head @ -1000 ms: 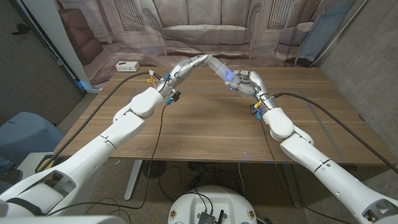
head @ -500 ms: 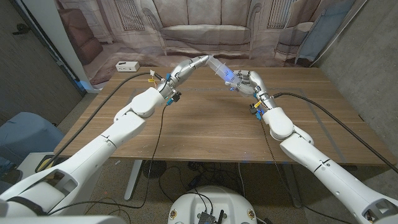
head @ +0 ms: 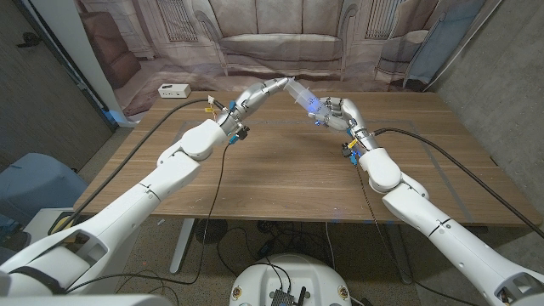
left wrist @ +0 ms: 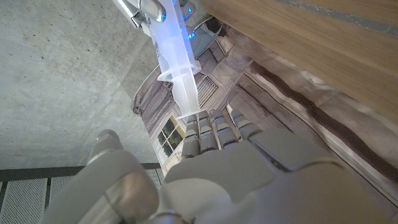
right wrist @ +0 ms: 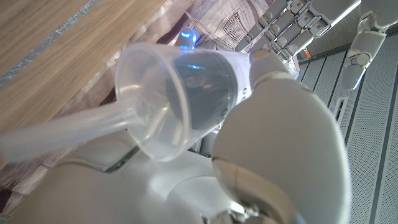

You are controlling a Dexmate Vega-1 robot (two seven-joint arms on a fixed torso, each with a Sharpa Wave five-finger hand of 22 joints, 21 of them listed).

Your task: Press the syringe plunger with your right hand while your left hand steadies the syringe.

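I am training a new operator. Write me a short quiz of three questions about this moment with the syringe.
1. True or false: the syringe lies flat on the wooden table.
2. Which hand wraps the wide barrel end? A) right hand B) left hand C) neither
3. Fill in: the white power strip sits near the table's far ____ corner, by the robot's sides.

Key: 1 false, it is held in the air between both hands. 2 A. 3 left.
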